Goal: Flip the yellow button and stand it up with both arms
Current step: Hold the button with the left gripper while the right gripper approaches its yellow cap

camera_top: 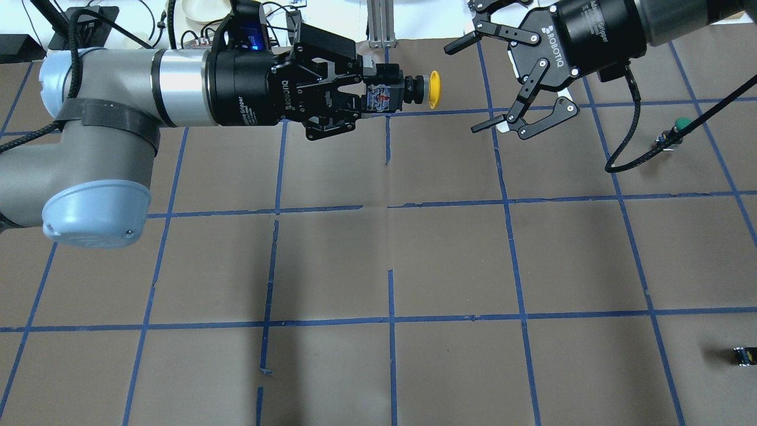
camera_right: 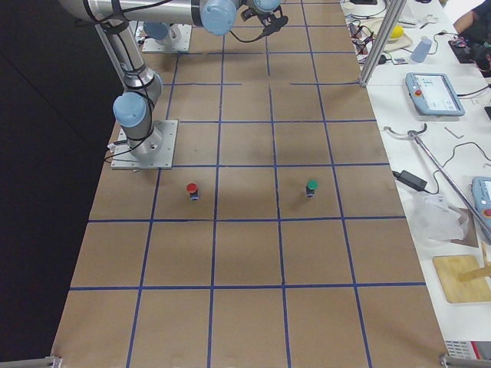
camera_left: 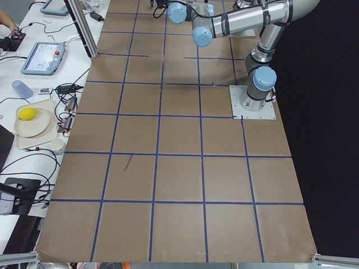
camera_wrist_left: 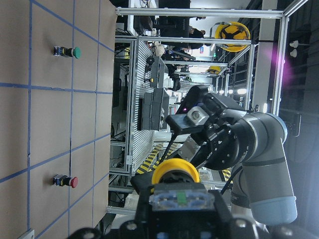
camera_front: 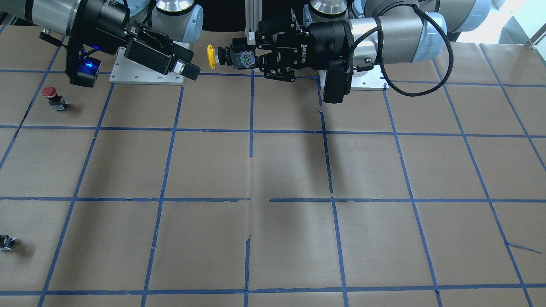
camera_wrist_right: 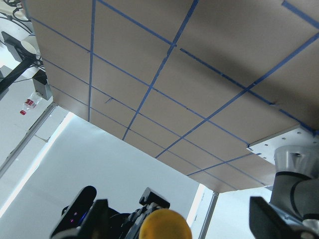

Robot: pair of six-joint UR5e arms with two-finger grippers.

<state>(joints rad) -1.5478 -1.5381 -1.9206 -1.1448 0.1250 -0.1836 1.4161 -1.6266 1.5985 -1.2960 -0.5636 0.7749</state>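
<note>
While being held above the table (camera_top: pixel 449 248), left gripper (camera_top: pixel 384 97): being clenched on the yellow button (camera_top: pixel 417 89), by its body.
right gripper (camera_top: pixel 467 89): being held spread wide, near the cap, apart.
yellow button: being gripped sideways in mid-air, cap toward right gripper.

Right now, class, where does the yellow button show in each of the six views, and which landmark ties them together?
Exterior front-facing: yellow button upper centre, cap towards view-left.
Overhead exterior: button upper centre, cap towards view-right.
Exterior left: cannot make it out.
Exterior right: cannot make it out.
Left wrist-mounted: button bottom centre.
Right wrist-mounted: button bottom edge, cap only.
Landmark: the left gripper clamped on its body.
</note>
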